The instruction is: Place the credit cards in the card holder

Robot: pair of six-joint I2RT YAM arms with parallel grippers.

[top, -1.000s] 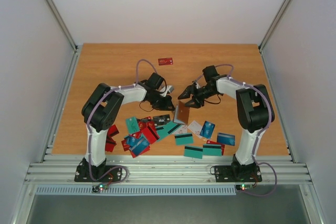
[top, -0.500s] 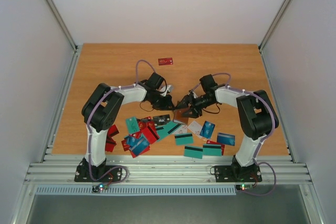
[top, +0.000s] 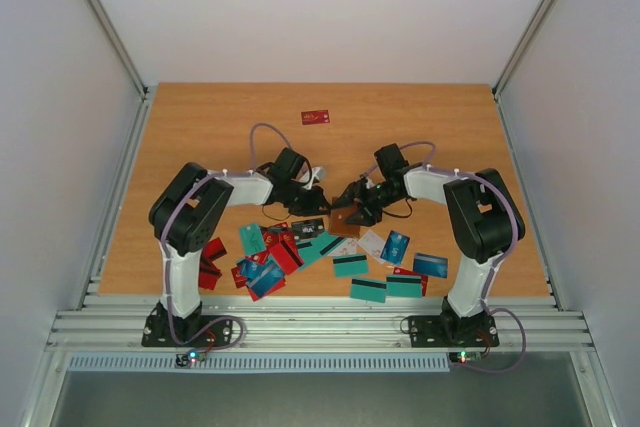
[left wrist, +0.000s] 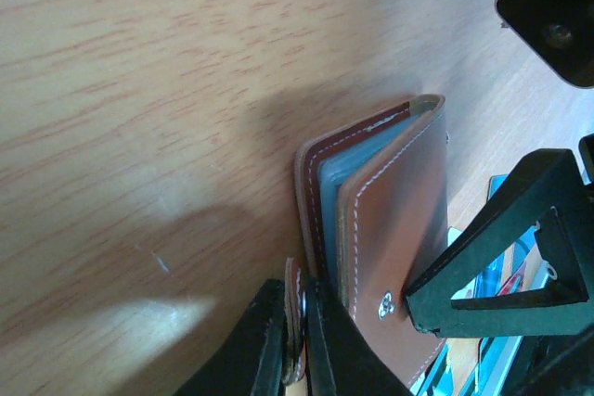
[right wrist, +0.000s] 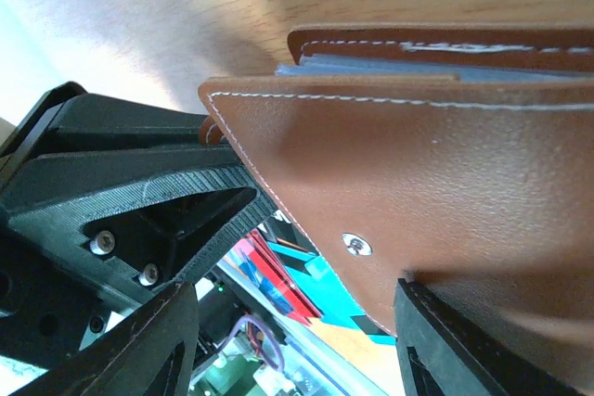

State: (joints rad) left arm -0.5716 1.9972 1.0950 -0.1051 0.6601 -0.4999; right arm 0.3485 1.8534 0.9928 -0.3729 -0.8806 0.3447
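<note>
My left tool [left wrist: 295, 336] pinches the tab of the brown leather folding card holder [left wrist: 394, 220], while my right tool [right wrist: 288, 317] stands open at its cover.

**Top view:** card holder [top: 346, 220] partly masked by left gripper [top: 316, 203] and right gripper [top: 352, 211]; contact too small for me to judge. Print on credit cards [top: 262, 269] illegible; lower cards in the heap covered by upper ones.

**L wrist view:** holder's lower corner cropped at btm edge; strap tab [left wrist: 294, 322] vanishes between fingers [left wrist: 264, 351]; right gripper cut at rt edge, cards beneath it seen as slivers only.

**R wrist view:** holder runs off rt edge; fingers blurred, cropped at btm; I can't tell whether either touches the leather.
</note>
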